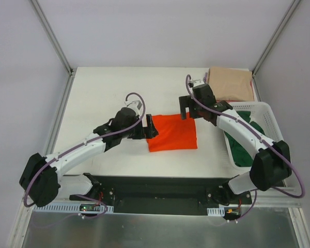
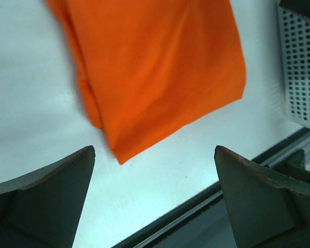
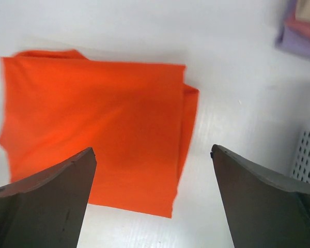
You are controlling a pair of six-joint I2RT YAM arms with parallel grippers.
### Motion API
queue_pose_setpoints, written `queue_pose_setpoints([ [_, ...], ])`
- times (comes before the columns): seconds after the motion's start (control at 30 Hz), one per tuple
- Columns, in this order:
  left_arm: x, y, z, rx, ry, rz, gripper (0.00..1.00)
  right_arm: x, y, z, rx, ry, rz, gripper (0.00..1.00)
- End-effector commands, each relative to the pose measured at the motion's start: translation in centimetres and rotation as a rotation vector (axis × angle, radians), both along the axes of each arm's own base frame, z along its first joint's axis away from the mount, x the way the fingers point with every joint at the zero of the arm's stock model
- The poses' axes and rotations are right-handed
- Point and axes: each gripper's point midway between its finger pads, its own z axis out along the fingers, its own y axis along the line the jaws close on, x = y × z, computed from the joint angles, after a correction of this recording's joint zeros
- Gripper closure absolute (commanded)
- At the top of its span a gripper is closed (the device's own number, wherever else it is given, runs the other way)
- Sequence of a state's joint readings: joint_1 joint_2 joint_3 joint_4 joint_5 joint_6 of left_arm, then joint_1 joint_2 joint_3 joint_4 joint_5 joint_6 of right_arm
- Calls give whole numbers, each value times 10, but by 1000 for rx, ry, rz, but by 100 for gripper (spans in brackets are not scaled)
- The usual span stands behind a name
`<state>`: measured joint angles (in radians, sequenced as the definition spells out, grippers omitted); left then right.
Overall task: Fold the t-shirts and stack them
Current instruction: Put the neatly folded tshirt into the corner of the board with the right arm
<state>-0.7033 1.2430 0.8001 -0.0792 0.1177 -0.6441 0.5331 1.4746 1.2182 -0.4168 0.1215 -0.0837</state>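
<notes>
A bright orange t-shirt (image 1: 172,133) lies folded into a flat square on the white table, also in the left wrist view (image 2: 155,67) and the right wrist view (image 3: 98,124). My left gripper (image 1: 150,126) is open and empty at its left edge. My right gripper (image 1: 187,107) is open and empty above its far right corner. A folded beige t-shirt (image 1: 229,82) tops a stack at the back right; lilac and pink layers (image 3: 302,31) show under it. A dark green t-shirt (image 1: 250,144) lies crumpled in the basket.
A white slatted plastic basket (image 1: 266,111) stands at the right, under my right arm, also in the left wrist view (image 2: 299,67). A black rail (image 1: 155,188) runs along the table's near edge. Metal posts frame the back corners.
</notes>
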Motion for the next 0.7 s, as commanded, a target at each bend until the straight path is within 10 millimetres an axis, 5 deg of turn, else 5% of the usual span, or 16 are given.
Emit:
queue_pose_setpoints([
  [0.0,4,54,-21,152,-29,187,1,-13,-30,-59,-18,150,-163,4],
  [0.37,2,79,-42,171,42,263,1,-17,-22,-124,63,364,-271,1],
  [0.67,3,85,-47,180,64,284,1,-33,-18,-166,97,489,-318,22],
])
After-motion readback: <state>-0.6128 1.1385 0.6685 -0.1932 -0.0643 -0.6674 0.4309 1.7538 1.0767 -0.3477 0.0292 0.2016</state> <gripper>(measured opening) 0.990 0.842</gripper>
